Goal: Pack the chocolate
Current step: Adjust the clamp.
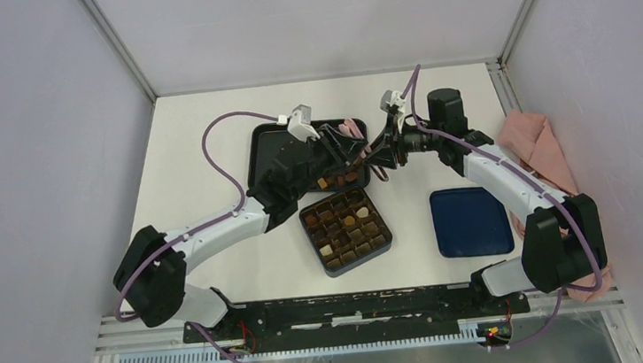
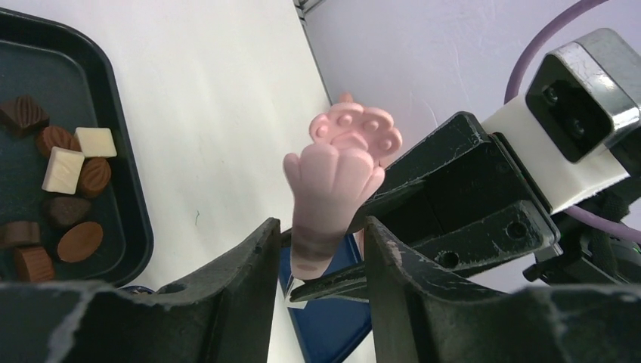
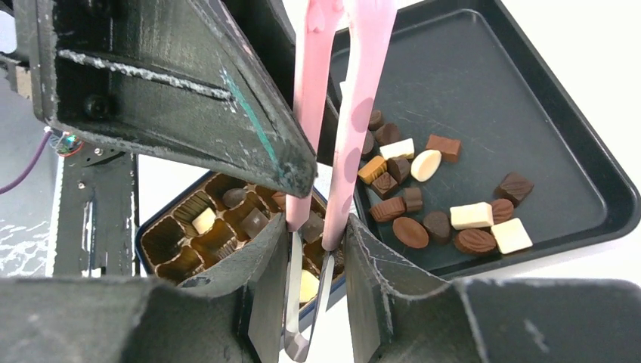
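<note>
- Chocolate (image 3: 412, 231) in two places: a loose heap on the floor of the black tray (image 3: 529, 98), and a few pieces already sitting in compartments of the box (image 1: 361, 260) just beside the tray.
- Pink tweezers (image 3: 355, 128) between the fingers of the right claw (image 3: 316, 227), closed partway on both legs near the metal tip end, with the paw-shaped end pointing away toward the other arm.
- Paw-shaped end inside the gap of the left claw (image 2: 323, 227), fingers standing apart; cannot tell if pressing on it or only around it.
- No chocolate in either claw.
- Probably very light and small, hard but brittle at corners, with a smooth and a little slippery surface, easy to scratch or dent.
- Better to pinch square pieces across two flat sides and oval or round ones across the narrow middle, with only a gentle squeeze.
- Risk of turning or jumping out from the tips under an off-centre squeeze.
- Better to begin with a piece lying apart at the edge of the heap, not one touching its neighbours.
- Judging by the many empty compartments, packing far from finished.
</note>
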`<state>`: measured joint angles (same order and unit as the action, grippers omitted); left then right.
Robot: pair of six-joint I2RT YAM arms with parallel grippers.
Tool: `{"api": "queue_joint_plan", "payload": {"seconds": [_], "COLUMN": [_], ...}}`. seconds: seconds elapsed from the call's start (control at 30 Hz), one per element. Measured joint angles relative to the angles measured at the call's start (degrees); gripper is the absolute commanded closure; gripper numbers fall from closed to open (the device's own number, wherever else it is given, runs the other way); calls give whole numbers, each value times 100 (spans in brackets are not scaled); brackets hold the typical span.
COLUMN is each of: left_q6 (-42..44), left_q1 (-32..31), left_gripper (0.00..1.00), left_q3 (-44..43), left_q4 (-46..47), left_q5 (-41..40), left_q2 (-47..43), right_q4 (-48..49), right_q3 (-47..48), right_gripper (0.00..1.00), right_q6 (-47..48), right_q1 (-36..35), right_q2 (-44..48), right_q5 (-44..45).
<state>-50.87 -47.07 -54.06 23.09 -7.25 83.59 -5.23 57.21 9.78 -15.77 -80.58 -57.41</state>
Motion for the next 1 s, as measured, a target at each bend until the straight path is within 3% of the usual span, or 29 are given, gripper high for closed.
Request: {"api": "queue_joint_plan", "payload": {"seconds": [0.17, 0.4, 0.53, 0.73, 0.8, 0.87, 1.0], "left_q6": [-2, 2, 4, 129, 173, 256, 442], "left_q1": [133, 258, 267, 273, 275, 273, 275], "left_gripper": [54, 50, 56, 92, 98, 98, 98], "left_q3": [315, 404, 404, 365, 334, 302, 297], "left_q4": [225, 461, 490, 402, 363, 345, 348], "left_q5": [164, 437, 549, 595, 603, 612, 632], "left_q2": [-256, -400, -402, -348, -337, -337, -339], "right_q4": [221, 498, 566, 590, 590, 595, 588], "right_q3": [-52, -90, -98, -142, -155, -155, -155], "right_gripper": [64, 64, 64, 63, 62, 60, 33], "right_q6": [-210, -476, -551, -592, -603, -610, -605], "right_q1": [2, 7, 7, 9, 20, 17, 31], "right_q2": [2, 2, 2, 2, 2, 2, 2], "right_q5": [-192, -411, -450, -466, -466, -468, -463]}}
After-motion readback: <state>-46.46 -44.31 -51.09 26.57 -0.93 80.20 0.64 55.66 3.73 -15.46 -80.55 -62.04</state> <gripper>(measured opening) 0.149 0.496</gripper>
